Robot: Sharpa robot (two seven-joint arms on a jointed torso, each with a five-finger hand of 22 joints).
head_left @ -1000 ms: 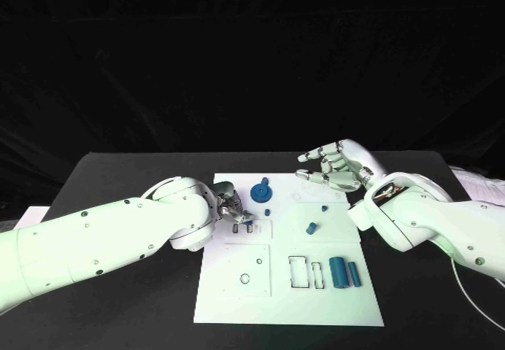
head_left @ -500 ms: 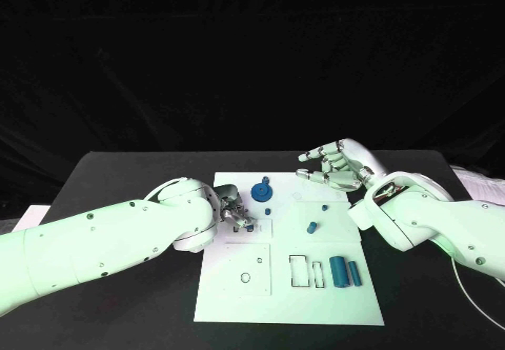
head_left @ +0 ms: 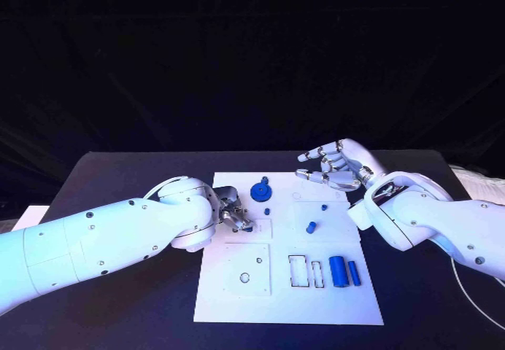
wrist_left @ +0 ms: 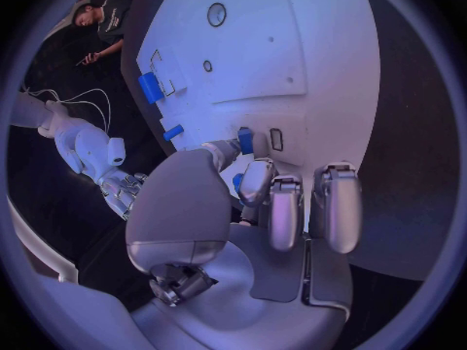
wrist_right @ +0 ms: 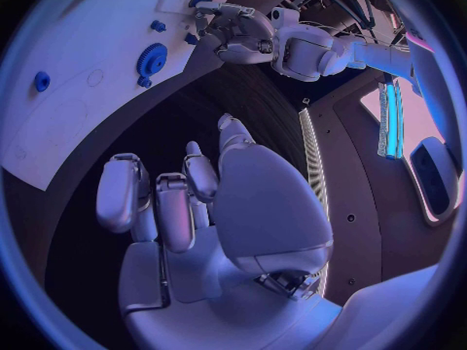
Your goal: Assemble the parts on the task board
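The white task board (head_left: pixel 237 292) lies mid-table. My left hand (head_left: pixel 233 216) is over its left side, at the two small slots (head_left: pixel 248 229). In the left wrist view the curled fingers (wrist_left: pixel 272 210) and thumb pinch a small blue part (wrist_left: pixel 238 181). That part is beside an empty slot (wrist_left: pixel 276 138). My right hand (head_left: pixel 335 168) hovers above the board's far right corner, fingers apart and half curled, holding nothing. A blue gear (head_left: pixel 260 192) (wrist_right: pixel 151 57) sits near the far edge.
Two blue cylinders (head_left: pixel 338 271) (head_left: pixel 355 273) lie at the board's right beside empty rectangular cut-outs (head_left: pixel 298 271). A blue peg (head_left: pixel 311 227) and two small blue pieces (head_left: pixel 267 211) (head_left: pixel 324 208) stand mid-board. Bare black table (head_left: pixel 116 182) surrounds the board.
My left hand has crept slightly nearer, over the small slots, covering one of them. My right hand has stayed put.
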